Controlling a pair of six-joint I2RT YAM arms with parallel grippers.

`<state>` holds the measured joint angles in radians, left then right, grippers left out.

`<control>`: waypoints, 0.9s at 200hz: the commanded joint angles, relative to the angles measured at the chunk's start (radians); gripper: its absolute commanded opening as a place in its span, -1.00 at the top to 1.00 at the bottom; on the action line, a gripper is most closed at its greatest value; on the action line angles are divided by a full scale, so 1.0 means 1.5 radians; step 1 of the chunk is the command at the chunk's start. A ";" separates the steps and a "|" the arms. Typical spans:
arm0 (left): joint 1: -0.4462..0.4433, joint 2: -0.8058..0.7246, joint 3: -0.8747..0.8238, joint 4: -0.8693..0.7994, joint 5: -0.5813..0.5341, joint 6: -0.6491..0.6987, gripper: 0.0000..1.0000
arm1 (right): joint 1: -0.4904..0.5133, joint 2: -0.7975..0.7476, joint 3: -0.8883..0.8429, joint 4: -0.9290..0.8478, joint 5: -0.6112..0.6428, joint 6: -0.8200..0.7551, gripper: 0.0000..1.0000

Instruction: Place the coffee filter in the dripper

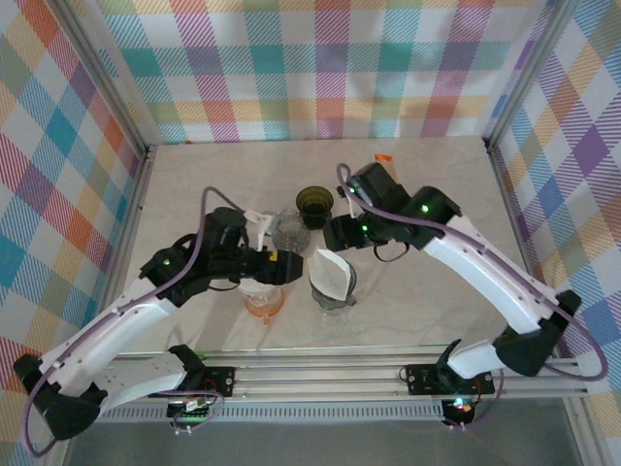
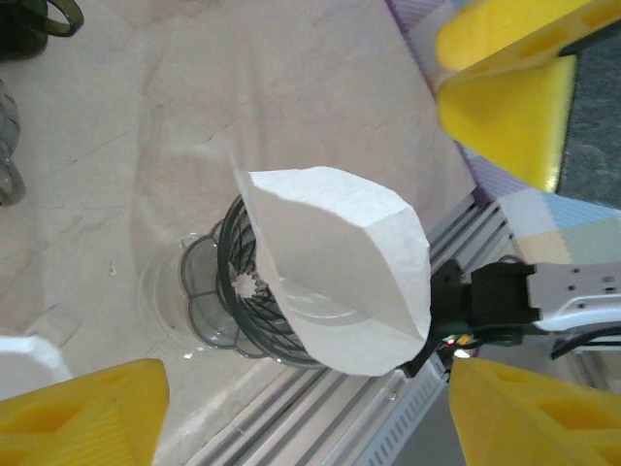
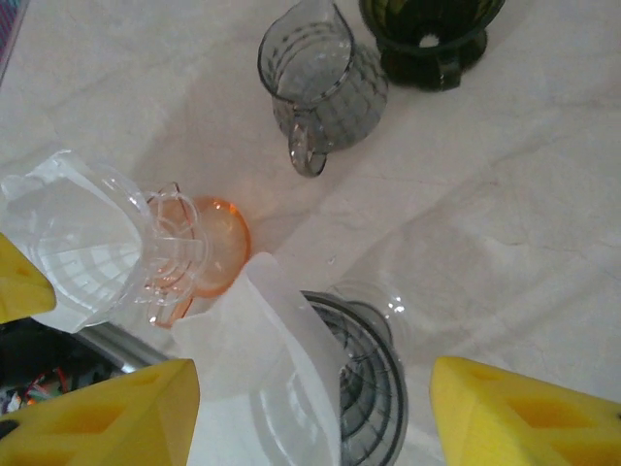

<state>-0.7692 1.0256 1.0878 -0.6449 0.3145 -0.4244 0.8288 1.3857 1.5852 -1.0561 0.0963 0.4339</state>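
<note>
The coffee filter (image 2: 335, 277) is lodged tilted in the smoky-grey dripper (image 2: 223, 301), with one edge raised, so seating is judged incomplete. The left gripper (image 1: 283, 264) and right gripper (image 1: 332, 233) are positioned beside it, jaws parted and empty, presumably for pressing it down.

White coffee filter (image 2: 340, 272), smoky-grey ribbed dripper (image 2: 225, 325). There's an orange-tinted glass piece (image 3: 215, 238), a grey checker-cut jug (image 3: 320, 73), a dark green cup (image 3: 427, 29) (almost black in shade). Cream marbled desk (image 1: 437, 194), pastel plaid walls (image 1: 291, 58).
</note>
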 commanded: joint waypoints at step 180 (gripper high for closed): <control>-0.097 0.166 0.113 -0.110 -0.151 -0.012 0.12 | 0.046 -0.051 -0.185 0.102 -0.003 0.009 0.69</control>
<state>-0.8997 1.2629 1.2331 -0.8101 0.0872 -0.4351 0.8856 1.2964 1.3205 -0.9123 0.0940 0.4458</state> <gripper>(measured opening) 0.463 0.188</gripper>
